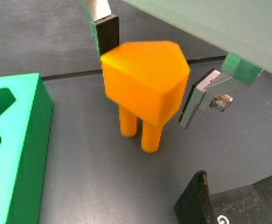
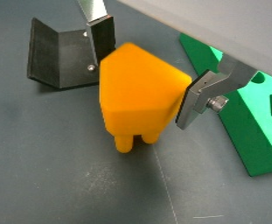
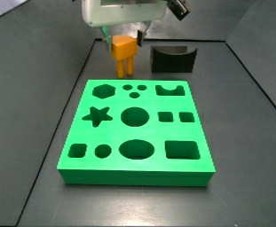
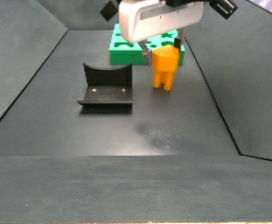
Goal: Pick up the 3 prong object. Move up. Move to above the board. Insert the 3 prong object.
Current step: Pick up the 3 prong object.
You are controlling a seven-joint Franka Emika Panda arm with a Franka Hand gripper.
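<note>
Clearly end effector (image 1: 149,63) open around 3 prong object (image 1: 144,83), fingers (image 1: 204,96) on both sides, beside board (image 3: 137,132).

both wrist views sit close above the gripper (image 1: 156,66); both side views face it from opposite ends

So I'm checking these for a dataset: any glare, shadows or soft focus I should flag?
In both wrist views the 3 prong object is flatly lit, slightly soft in the second, between the pincer fingers; the green board at the frame edge looks slightly soft. In a side view the floor shows a pale sheen; in the other, the board is evenly lit, with only faint shadows.
</note>
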